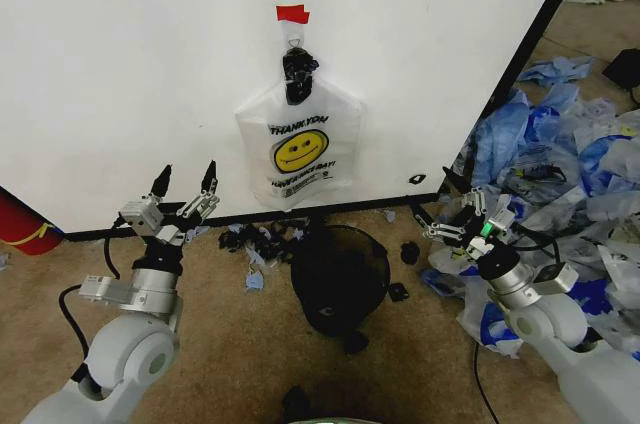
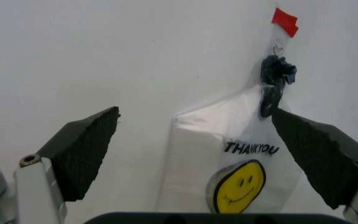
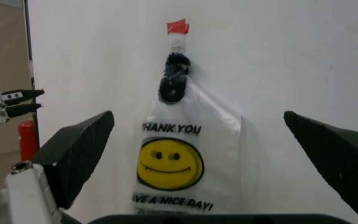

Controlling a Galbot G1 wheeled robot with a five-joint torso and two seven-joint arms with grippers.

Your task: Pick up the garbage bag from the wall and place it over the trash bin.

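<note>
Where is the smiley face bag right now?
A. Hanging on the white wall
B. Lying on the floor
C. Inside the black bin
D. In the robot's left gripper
A. The garbage bag hangs on the wall under the red tape, above the trash bin; the left gripper and right gripper are both open and apart from it.

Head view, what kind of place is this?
Likely an indoor robot test area: a plain white wall panel standing on brown carpet, with a heap of mostly blue plastic bags beside it.
</note>
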